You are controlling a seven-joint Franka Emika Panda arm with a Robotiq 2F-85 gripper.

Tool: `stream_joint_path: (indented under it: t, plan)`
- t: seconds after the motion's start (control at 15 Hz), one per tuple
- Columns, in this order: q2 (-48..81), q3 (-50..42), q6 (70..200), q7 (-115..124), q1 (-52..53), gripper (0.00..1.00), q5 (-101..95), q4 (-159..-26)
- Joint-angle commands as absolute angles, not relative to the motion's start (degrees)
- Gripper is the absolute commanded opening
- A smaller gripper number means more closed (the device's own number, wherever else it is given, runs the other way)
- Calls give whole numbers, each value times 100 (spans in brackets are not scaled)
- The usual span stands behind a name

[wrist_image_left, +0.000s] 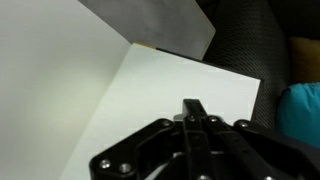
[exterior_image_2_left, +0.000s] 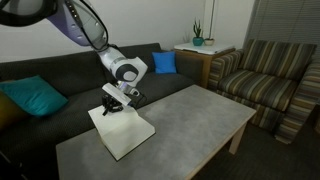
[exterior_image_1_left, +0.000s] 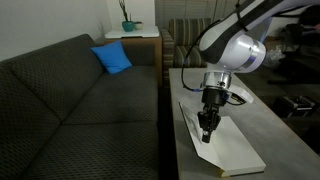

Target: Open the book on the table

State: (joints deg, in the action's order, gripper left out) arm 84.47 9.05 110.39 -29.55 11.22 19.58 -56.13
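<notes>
Wrist view: claw (wrist_image_left: 193, 106), fingers pressed together with nothing seen between them, sits over white pages of book (wrist_image_left: 150, 85) lying spread on counter (exterior_image_2_left: 200, 115) beside sofa (exterior_image_2_left: 60, 75); advisably press pages flat, then lift straight.

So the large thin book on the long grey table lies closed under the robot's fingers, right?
Not closed. The large thin book lies open on the long grey mottled table, its white pages showing, under the robot's fingers. An exterior view shows this, and the wrist view shows the white pages too.
</notes>
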Motion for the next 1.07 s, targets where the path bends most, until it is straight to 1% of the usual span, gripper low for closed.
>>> stream_joint_path:
  t: [0.0, 0.2, 0.27, 0.33, 1.0]
  plan:
    - [8447, 1143, 11091, -2845, 980, 1, 1659, -5637]
    - [8447, 1133, 11093, -2844, 995, 0, 1655, -5627]
    - [8324, 890, 11202, -2959, 1070, 0, 1940, -5843]
    - [8443, 1165, 11090, -2833, 979, 0, 1589, -5633]
    - [8444, 1247, 11079, -2830, 948, 1, 1509, -5629]
